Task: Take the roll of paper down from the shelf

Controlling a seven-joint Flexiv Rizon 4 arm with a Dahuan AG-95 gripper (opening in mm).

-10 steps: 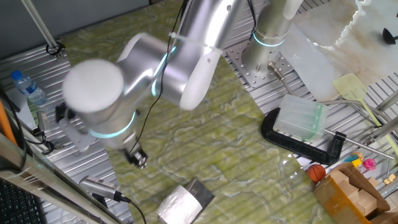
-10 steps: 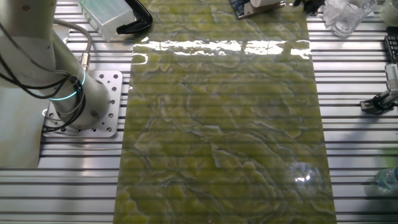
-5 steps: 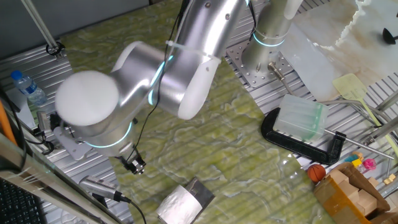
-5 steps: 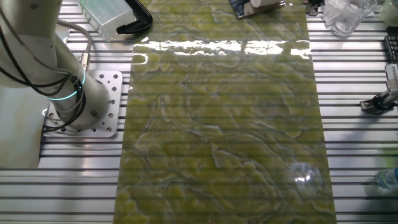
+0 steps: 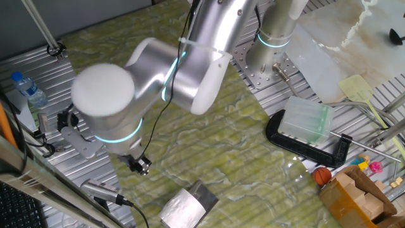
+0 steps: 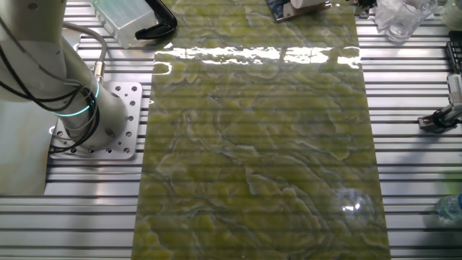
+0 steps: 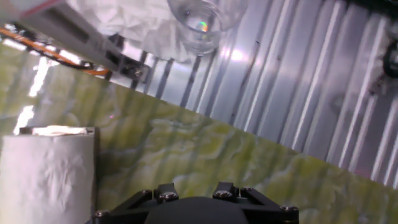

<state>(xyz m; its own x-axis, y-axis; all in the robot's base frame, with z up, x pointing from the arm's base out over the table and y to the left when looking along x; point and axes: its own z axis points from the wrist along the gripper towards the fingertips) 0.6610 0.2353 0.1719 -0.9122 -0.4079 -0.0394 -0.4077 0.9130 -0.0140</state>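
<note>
The roll of paper (image 5: pixel 179 208) is a stubby white cylinder at the front edge of the green mat. It lies against the shelf (image 5: pixel 204 193), a small shiny dark grey slab. My gripper (image 5: pixel 138 164) hangs low over the mat, left of the roll and a little behind it, apart from it. Its fingers are too small there to tell if they are open. In the hand view the roll (image 7: pixel 46 177) fills the lower left, with the shelf's bright edge (image 7: pixel 57 130) above it. The gripper's black base (image 7: pixel 194 204) and both fingers show there. The fingers are apart.
A black clamp (image 5: pixel 308 149) holds a translucent plastic box (image 5: pixel 307 120) at the right. A water bottle (image 5: pixel 29 89) stands at the left. A silver camera with a cable is mounted near the gripper. A clear cup (image 7: pixel 200 22) and crumpled white paper (image 7: pixel 127 25) lie beyond the mat.
The arm's big wrist joint has swung up and to the right. The gripper has stayed at about the same spot over the mat. The roll and the shelf have not moved.
</note>
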